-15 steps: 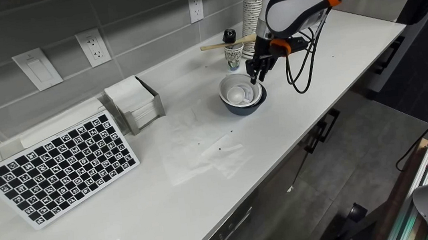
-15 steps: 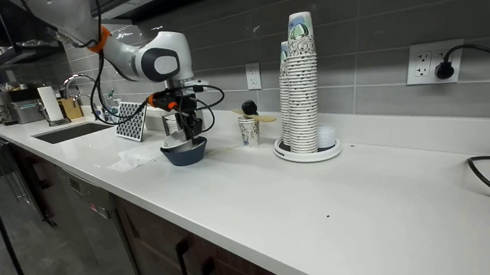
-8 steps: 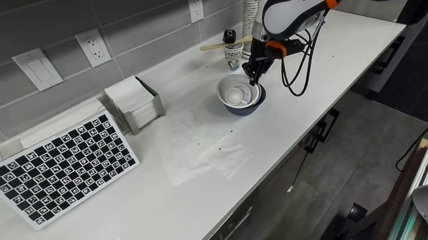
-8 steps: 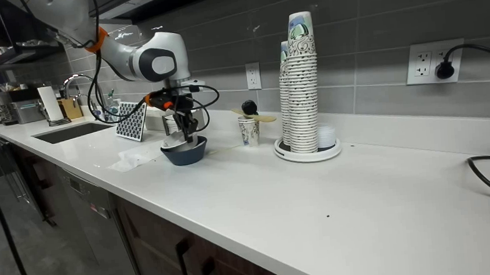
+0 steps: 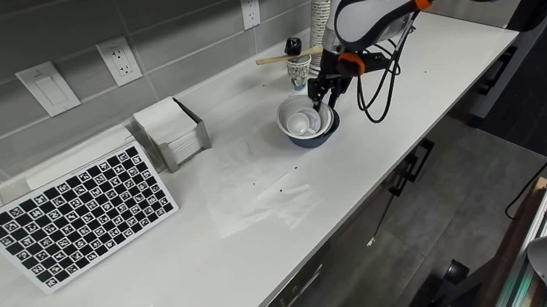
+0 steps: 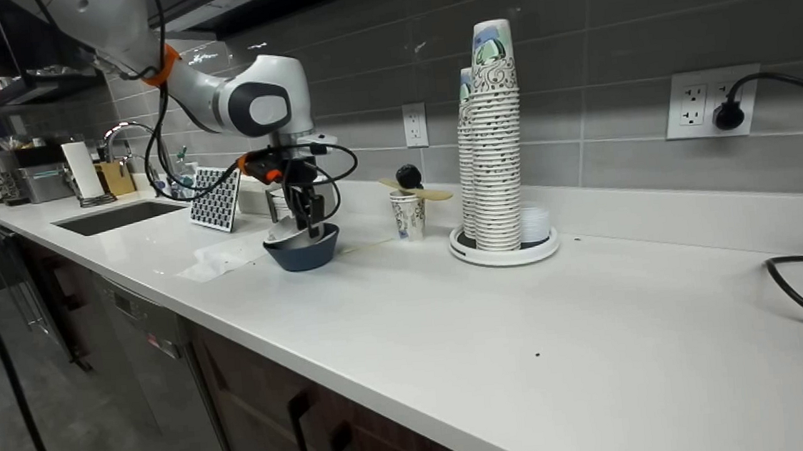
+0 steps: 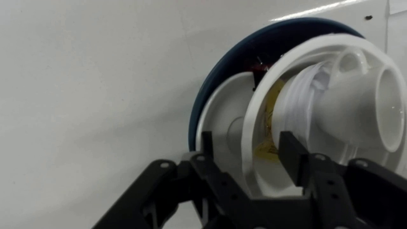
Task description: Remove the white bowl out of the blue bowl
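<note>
The white bowl (image 7: 249, 136) sits tilted inside the blue bowl (image 7: 194, 121). It holds a white cup (image 7: 353, 111), a stack of white lids or dishes and a yellow packet. A second, shallow white dish (image 7: 219, 111) lies in the blue bowl beside and under it. In both exterior views the white bowl (image 5: 284, 121) (image 6: 284, 232) leans in the blue bowl (image 5: 309, 142) (image 6: 302, 258) on the counter. My gripper (image 7: 246, 141) is open, with the white bowl's rim between its fingers, apart from both. The gripper (image 5: 325, 105) (image 6: 314, 231) points down at the bowl's edge in both exterior views.
A paper cup (image 5: 299, 74) with a wooden spoon stands close behind the bowls by the wall. Tall stacks of paper cups (image 6: 499, 167) stand on a white round tray (image 6: 504, 257). A napkin holder (image 5: 181, 138), a checkered board (image 5: 79, 214) and flat tissue (image 5: 257, 191) are on the counter.
My gripper has moved slightly toward the bowls' middle and turned a little; its fingers now appear spread about the rim. The white bowl has shifted very slightly away from the gripper.
</note>
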Robot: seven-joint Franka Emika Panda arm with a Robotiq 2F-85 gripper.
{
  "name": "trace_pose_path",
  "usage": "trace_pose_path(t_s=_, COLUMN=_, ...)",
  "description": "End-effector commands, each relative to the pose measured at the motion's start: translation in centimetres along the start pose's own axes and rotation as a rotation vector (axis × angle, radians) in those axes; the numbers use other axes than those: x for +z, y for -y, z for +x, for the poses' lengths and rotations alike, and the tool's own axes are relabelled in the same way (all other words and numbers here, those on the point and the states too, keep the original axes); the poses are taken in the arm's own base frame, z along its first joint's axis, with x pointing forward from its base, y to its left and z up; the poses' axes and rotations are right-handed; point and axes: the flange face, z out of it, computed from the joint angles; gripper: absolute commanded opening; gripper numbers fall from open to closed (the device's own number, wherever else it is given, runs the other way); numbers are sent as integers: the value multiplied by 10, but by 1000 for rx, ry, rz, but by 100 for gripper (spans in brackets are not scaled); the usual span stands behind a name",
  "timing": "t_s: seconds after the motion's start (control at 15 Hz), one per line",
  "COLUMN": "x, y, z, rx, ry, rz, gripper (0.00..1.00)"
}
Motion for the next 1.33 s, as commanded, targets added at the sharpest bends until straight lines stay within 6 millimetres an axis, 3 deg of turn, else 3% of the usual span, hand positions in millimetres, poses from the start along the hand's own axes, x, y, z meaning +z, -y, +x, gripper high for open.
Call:
trace_pose_path(t_s=0.0, x=8, y=3, z=5, rx=39, ry=40, rz=62, gripper=66)
trace_pose_path(t_s=0.07, x=10, y=2, z=4, rx=47, ry=48, rz=78, gripper=62)
trace_pose_path(t_s=0.13, x=14, y=3, z=5, rx=57, ry=60, rz=99, gripper=50)
trace_pose_path(t_s=0.6, x=25, y=5, z=7, rx=97, ry=90, rz=178, gripper=1)
trace_pose_path(t_s=1.0, x=-6, y=5, z=14, rx=109, ry=52, rz=199, gripper=2)
trace_pose_path(t_s=1.27, x=-16, y=-12, z=22, rx=146, ry=91, rz=205, gripper=2)
